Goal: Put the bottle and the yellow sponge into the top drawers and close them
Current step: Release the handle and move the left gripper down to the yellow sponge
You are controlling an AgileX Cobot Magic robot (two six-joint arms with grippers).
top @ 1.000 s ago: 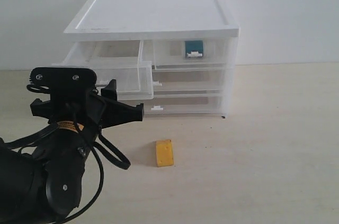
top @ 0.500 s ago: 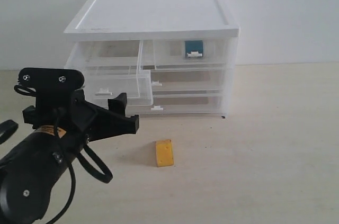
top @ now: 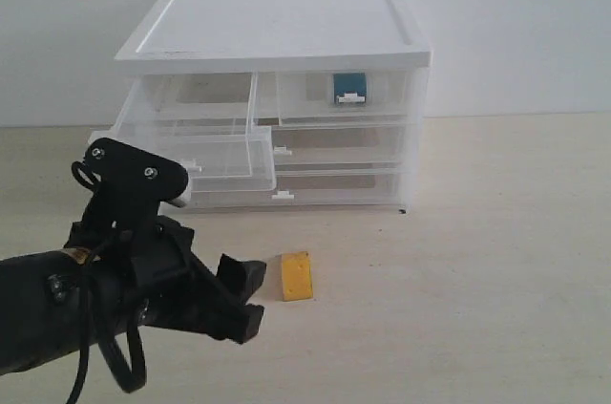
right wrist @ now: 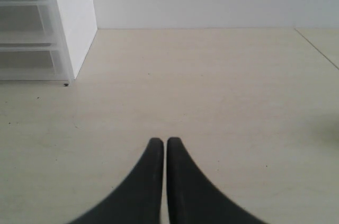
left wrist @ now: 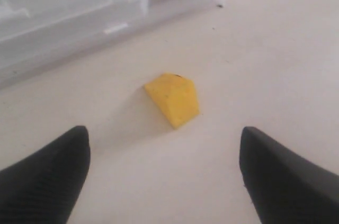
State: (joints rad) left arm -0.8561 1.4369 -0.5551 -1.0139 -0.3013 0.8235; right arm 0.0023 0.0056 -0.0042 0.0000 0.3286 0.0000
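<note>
Yellow sponge [top: 296,276] lies alone on the pale wooden table [top: 496,261], in front of the cabinet [top: 277,27] and well clear of its lowest drawer. In the left wrist view the yellow sponge [left wrist: 174,98] shows as a wedge-like foam block resting flat on the table, touched by nothing. The left gripper [top: 250,297] hangs well above the table, still short of the sponge, on its left in the exterior view. Its jaws are spread wide and hold nothing: the two black fingers [left wrist: 50,179] stand far apart, with the sponge ahead of them and about centred on the gap between them. The top left drawer [top: 205,151] is pulled well out of the cabinet, and nothing can be made out inside it. The top right drawer [top: 348,98] is pushed in, and through its translucent front only the blue-teal label of the bottle [top: 350,82] shows, just behind the white tab handle. The two full-width drawers [top: 334,151] below are shut. The right gripper [right wrist: 164,147] is out of the exterior view; its own camera shows its fingers pressed together with nothing between them, above bare table off to the side of the cabinet.
</note>
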